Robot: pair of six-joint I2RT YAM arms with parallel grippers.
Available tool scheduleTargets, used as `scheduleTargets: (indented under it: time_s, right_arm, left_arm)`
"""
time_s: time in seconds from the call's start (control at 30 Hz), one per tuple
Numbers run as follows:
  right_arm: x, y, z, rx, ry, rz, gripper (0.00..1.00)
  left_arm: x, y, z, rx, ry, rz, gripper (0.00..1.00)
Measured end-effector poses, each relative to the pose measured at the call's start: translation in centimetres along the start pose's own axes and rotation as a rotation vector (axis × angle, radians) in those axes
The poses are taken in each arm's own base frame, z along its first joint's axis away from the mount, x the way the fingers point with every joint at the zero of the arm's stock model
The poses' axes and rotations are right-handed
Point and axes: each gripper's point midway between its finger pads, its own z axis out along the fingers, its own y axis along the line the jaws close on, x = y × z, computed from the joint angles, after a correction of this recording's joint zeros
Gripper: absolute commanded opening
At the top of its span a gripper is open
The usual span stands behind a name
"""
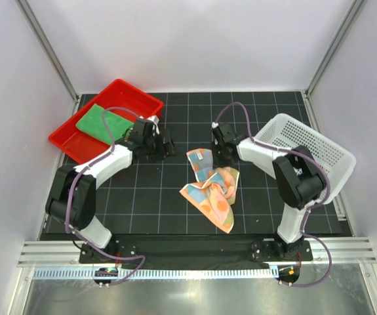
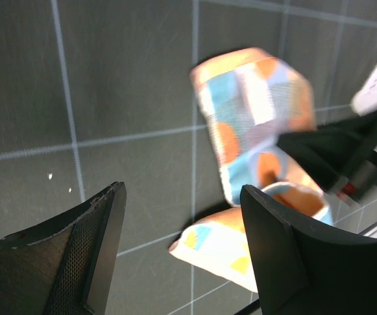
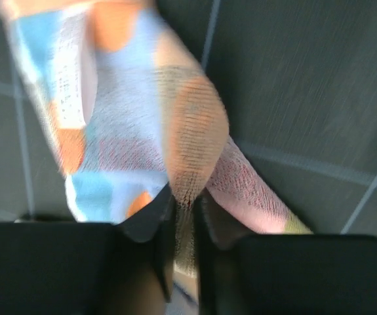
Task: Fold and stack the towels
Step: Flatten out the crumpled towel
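Note:
A pastel-striped towel with orange dots (image 1: pixel 211 187) lies crumpled on the black gridded mat, one end raised. My right gripper (image 1: pixel 219 152) is shut on that towel's upper edge; in the right wrist view the cloth (image 3: pixel 175 118) is pinched between the black fingers (image 3: pixel 152 223). My left gripper (image 1: pixel 166 146) hangs open over bare mat to the towel's left. In the left wrist view the towel (image 2: pixel 254 111) lies beyond the wide-apart fingers (image 2: pixel 103 243), with nothing between them. A plain green towel (image 1: pixel 103 123) lies folded in the red tray (image 1: pixel 136 95).
A white perforated basket (image 1: pixel 313 147) stands tilted at the right, behind the right arm. The red tray sits at the back left. White walls enclose the mat on three sides, and a metal rail runs along the near edge.

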Motion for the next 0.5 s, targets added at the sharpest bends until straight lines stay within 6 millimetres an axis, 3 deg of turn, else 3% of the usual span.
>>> scheduleTargets:
  time_s: [0.13,0.27,0.5]
  right_arm:
    - [3.1,0.9,-2.3,-0.076,-0.042,0.027,0.07]
    - [6.3,1.1,-3.4,-0.136,-0.052,0.076,0.05]
    - [7.7,2.3,-3.1,-0.269,-0.106,0.149,0.01]
  left_arm:
    - [2.2,1.4,1.0,-0.011,0.046,-0.035,0.72]
    - [3.0,0.7,2.1,0.064,0.058,-0.049,0.73]
    - [5.0,-1.0,5.1,0.204,0.121,-0.095,0.73]
